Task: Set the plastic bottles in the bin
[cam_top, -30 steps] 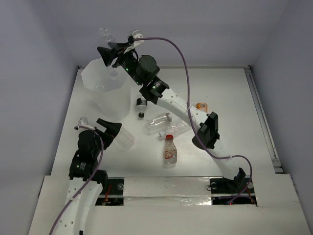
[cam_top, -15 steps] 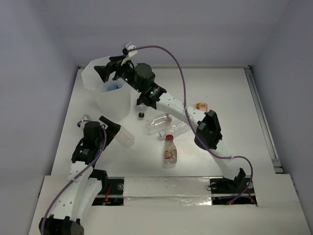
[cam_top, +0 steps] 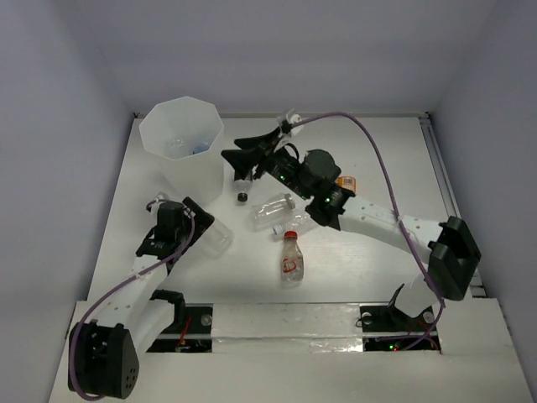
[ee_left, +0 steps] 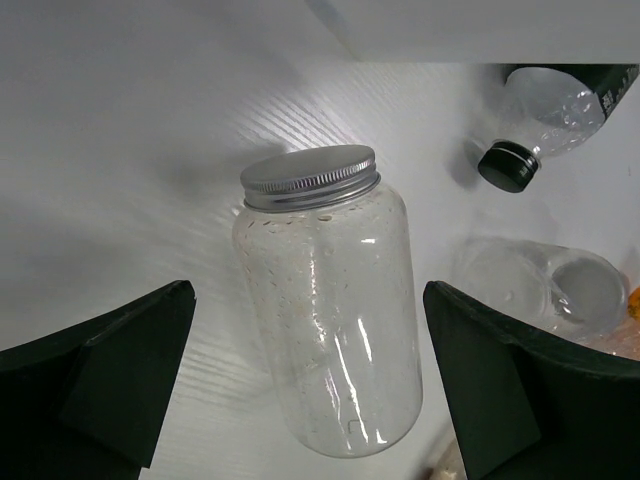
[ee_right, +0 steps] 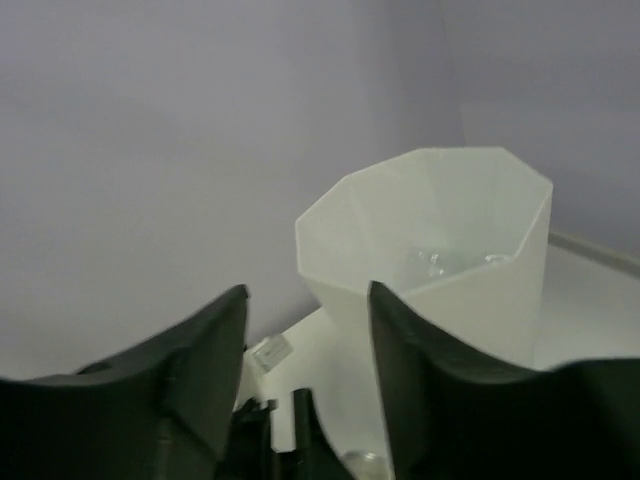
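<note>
My left gripper point(ee_left: 307, 300) has its fingers point(ee_left: 110, 370) spread wide. The wide clear bottle with a silver lid point(ee_left: 330, 330) lies on the table point(ee_left: 120, 150) between them, lid pointing away from the wrist. There is a gap on each side, so neither finger touches it. Beyond the tip of the finger on the right of that wrist view lies the black-capped bottle point(ee_left: 560, 105), its cap turned toward the fingers. Closer to the same finger, a clear bottle point(ee_left: 540, 290) lies with its base facing the camera.

My right gripper point(ee_right: 307, 290) is also open, and nothing sits between its two fingers point(ee_right: 190, 370). The bin point(ee_right: 470, 300) stands upright ahead of those fingertips, a little to the right of them and apart from them. Blurred clear shapes lie at its bottom, and in the top view I see a bit of blue inside, but I cannot make out which bottles these are.

In the top view the right fingers hang in the air, pointing at the bin, with the black-capped bottle on the table beneath them. Back along that arm from the fingers, the red-capped bottle point(cam_top: 290, 256) rests on the table, and the orange bottle point(cam_top: 345, 181) shows just past the far side of the arm.
</note>
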Motion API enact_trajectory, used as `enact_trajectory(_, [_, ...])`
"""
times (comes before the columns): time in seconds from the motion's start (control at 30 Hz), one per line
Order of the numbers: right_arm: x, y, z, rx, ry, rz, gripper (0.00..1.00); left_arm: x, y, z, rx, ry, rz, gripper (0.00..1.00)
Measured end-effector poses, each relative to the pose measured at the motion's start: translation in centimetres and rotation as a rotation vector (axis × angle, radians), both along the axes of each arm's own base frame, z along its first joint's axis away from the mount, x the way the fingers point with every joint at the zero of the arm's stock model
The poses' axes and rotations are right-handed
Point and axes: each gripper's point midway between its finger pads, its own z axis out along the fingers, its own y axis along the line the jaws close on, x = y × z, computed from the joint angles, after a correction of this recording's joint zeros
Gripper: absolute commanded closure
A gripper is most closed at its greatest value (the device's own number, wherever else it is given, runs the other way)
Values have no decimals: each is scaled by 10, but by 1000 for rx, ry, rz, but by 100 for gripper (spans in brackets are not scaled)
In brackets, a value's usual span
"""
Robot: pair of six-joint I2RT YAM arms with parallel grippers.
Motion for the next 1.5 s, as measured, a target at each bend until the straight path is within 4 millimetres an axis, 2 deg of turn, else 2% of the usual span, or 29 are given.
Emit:
enact_trajectory(0.03, [-7,-8,-3,6,7,3,21,0,-2,-3,1,4,-7,1])
enact_trajectory(0.1, [-16,-19,-14,5,29,8,10,1,-6,-9,3,15,-21,1])
enact_trajectory(0.17, [-22,-26,-31,-16,59,9,5,2,-9,-15,5,23,-31,1])
enact_trajectory(0.3, [-33,-47,-71,-58,138,-11,4,2,-12,-26,6,33,-39,2])
enact_trajectory(0.43, [-49,-79,-113,-70,237,-51,10,7,-14,-27,5,4,-39,24])
enact_trajectory(0.57, [-69,-107,-166,-107,362,-92,3,9,-14,-24,5,-25,-34,36])
enact_trajectory(0.67, [-86,-123,-198,-152,452,-118,0,8,-14,-15,-1,-68,-37,40])
enact_trajectory(0.93, [-115,-164,-270,-216,663,-197,0,9,-19,40,-22,-282,-74,47])
enact_trajectory(1.03, [-119,-171,-292,-246,726,-218,0,3,-22,49,-29,-312,-95,47])
enact_trajectory(1.2, [-122,-169,-325,-310,811,-234,0,-8,-33,63,-53,-319,-158,47])
enact_trajectory(1.3, [-127,-167,-349,-368,862,-229,0,-13,-39,99,-65,-389,-201,47])
enact_trajectory(1.37, [-131,-163,-359,-393,885,-213,0,-15,-41,141,-70,-480,-220,47])
enact_trajectory(1.5, [-134,-149,-359,-389,886,-162,0,-21,-39,224,-62,-663,-235,46])
